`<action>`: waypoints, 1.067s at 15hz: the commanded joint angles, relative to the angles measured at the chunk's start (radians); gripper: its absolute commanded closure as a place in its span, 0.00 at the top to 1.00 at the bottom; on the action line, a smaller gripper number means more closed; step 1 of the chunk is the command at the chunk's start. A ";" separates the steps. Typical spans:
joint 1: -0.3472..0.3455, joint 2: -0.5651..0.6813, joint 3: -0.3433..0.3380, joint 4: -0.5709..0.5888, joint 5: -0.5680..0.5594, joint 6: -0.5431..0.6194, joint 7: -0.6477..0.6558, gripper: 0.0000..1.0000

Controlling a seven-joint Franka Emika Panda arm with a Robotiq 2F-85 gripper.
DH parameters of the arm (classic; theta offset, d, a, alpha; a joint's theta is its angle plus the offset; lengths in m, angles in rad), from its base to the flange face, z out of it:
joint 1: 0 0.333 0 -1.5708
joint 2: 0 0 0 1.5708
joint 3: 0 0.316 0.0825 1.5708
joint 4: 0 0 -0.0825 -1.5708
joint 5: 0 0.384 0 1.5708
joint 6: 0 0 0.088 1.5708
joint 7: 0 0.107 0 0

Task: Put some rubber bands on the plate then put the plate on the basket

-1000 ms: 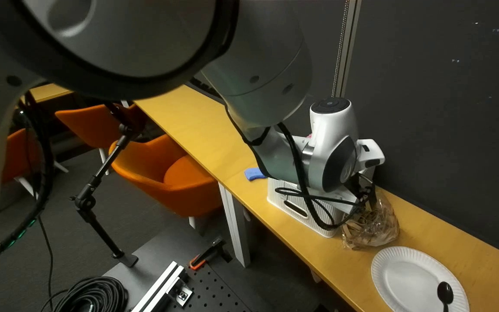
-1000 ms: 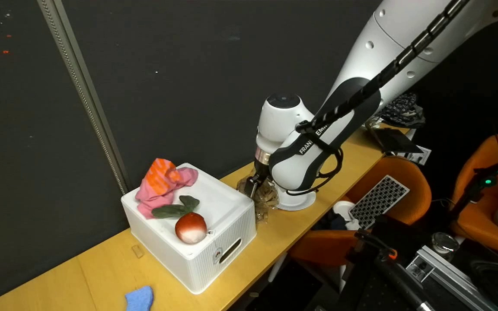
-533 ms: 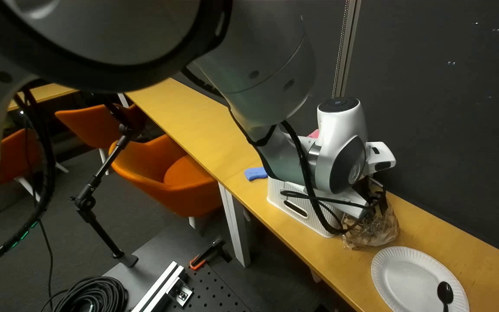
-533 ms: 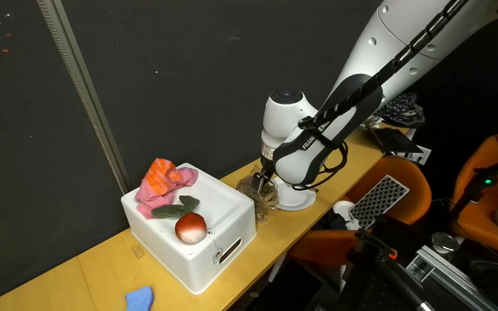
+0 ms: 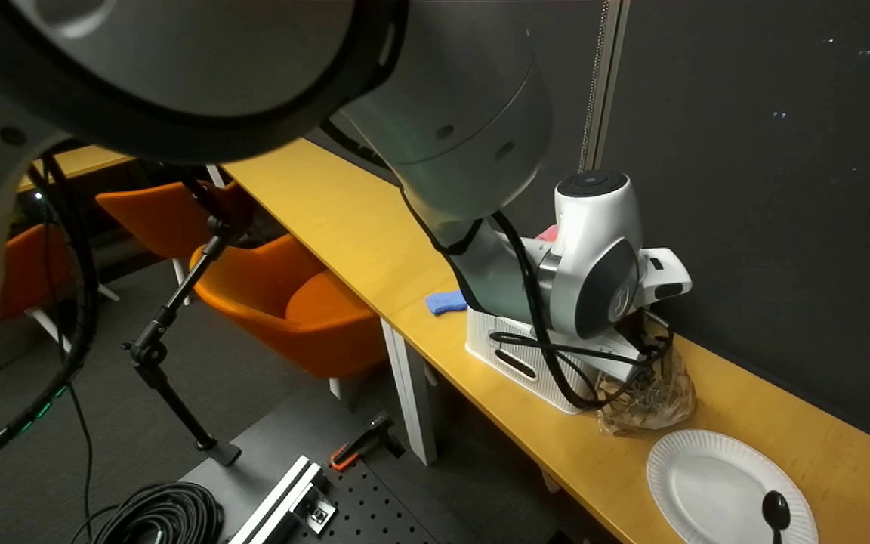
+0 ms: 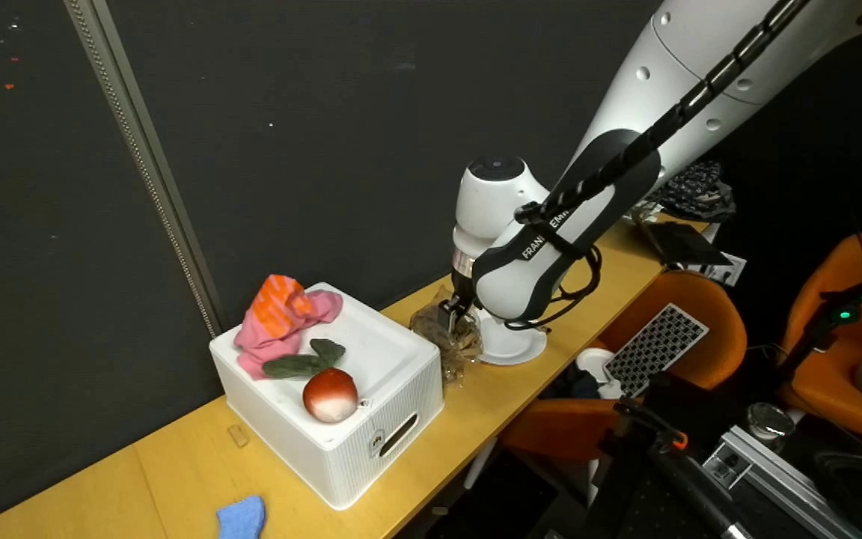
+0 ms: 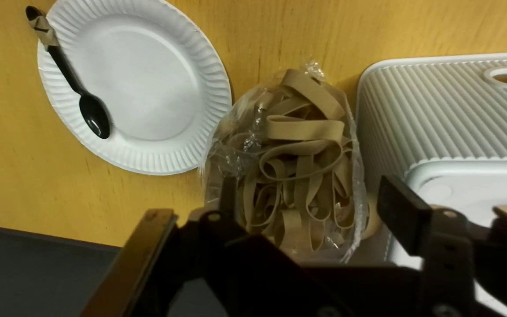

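Poises a wide-spread, empty gripper (image 7: 313, 206) over rubber bands (image 7: 304, 174) — has yet to load plate (image 7: 156, 88), then top basket (image 6: 360, 464)!

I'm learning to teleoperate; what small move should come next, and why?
Probably close the fingers on some rubber bands: in the wrist view they stand open with bands showing between them, and the plate holds only a black spoon.
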 commanded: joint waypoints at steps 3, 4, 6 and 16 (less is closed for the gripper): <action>-0.020 0.007 0.011 0.034 0.031 -0.007 -0.021 0.35; -0.030 0.027 0.016 0.056 0.036 -0.007 -0.025 0.28; -0.044 0.061 0.030 0.095 0.046 -0.011 -0.034 0.13; -0.074 0.218 0.056 0.258 0.063 0.001 -0.059 0.00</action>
